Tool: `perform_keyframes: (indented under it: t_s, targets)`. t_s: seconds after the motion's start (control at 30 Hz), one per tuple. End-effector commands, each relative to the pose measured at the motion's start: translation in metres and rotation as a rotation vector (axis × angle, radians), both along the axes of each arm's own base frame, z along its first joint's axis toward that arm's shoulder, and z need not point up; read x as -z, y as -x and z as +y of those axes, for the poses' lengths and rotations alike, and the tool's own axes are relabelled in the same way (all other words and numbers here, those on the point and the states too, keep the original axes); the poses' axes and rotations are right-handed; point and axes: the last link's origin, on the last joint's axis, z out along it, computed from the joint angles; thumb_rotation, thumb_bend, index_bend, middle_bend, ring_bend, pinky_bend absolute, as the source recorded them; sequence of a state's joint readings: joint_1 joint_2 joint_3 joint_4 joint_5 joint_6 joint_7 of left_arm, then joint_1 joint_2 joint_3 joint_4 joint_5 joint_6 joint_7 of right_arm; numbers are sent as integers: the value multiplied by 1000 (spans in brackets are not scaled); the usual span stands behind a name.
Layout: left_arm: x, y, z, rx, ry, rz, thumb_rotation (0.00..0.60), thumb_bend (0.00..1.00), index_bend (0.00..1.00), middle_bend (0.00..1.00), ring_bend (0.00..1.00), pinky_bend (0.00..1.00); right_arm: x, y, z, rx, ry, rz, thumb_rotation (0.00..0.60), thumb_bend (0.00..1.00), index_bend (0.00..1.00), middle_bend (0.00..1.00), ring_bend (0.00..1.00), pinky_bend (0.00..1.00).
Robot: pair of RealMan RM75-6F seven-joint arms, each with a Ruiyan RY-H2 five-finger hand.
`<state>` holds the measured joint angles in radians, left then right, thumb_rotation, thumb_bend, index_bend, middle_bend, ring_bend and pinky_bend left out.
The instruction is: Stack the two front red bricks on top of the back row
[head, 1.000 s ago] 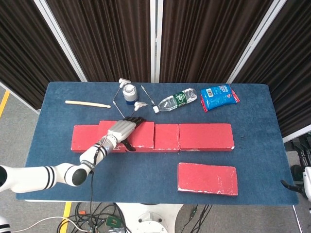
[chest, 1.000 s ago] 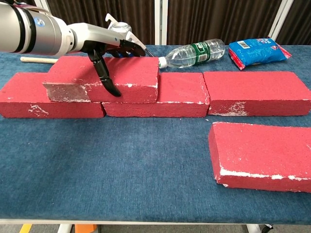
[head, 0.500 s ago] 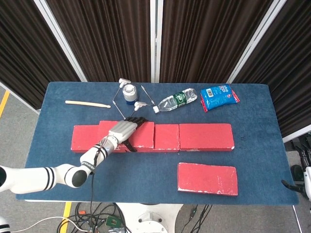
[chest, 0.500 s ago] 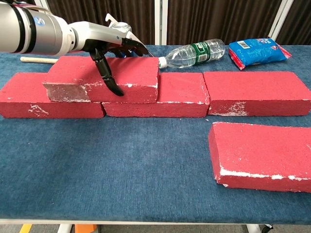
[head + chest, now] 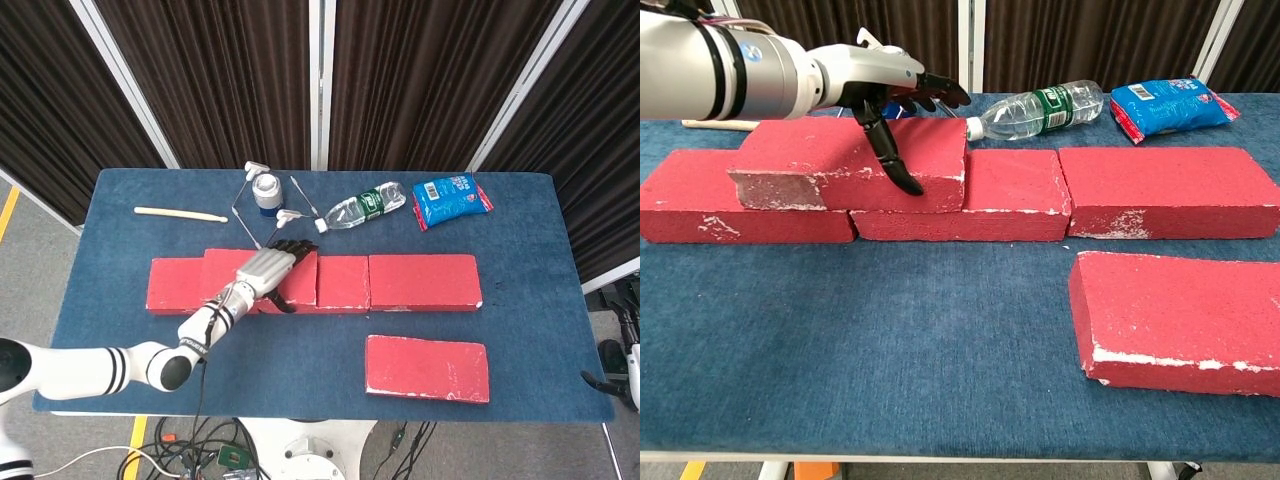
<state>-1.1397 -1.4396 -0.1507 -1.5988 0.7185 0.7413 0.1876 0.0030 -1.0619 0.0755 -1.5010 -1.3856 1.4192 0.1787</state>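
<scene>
We are about halfway done, we think. One red brick (image 5: 850,165) already sits up on top of the back row (image 5: 1160,190), and our left hand (image 5: 890,90) hovers open just above it, fingers over its far edge and the thumb hanging down its front face. The hand is open and not holding the brick, so we may have already let go. The other front brick (image 5: 1180,310) is not stacked yet. It lies flat on the blue tabletop (image 5: 890,340), well off to the right of our hand and nearer to us. Our right hand shows only at the far right edge of the head view.
</scene>
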Motion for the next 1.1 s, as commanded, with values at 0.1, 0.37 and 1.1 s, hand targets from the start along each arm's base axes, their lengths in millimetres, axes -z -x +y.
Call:
perform_keyframes:
  t_s: [0.1,0.37,1.1]
  targets:
    - [4,-3,0,3,-5,-12,600,10,15,0,0,0,0,1,0,2,0,-3,600,4,0,0,0,0]
    - [9,-6,-2,1,-11,-44,600,10,13,0,0,0,-1,2,0,4,2,-5,600,5,0,0,0,0]
    - [16,-10,0,-10,-26,-74,600,9,9,0,0,0,-1,5,0,13,0,-9,600,5,0,0,0,0]
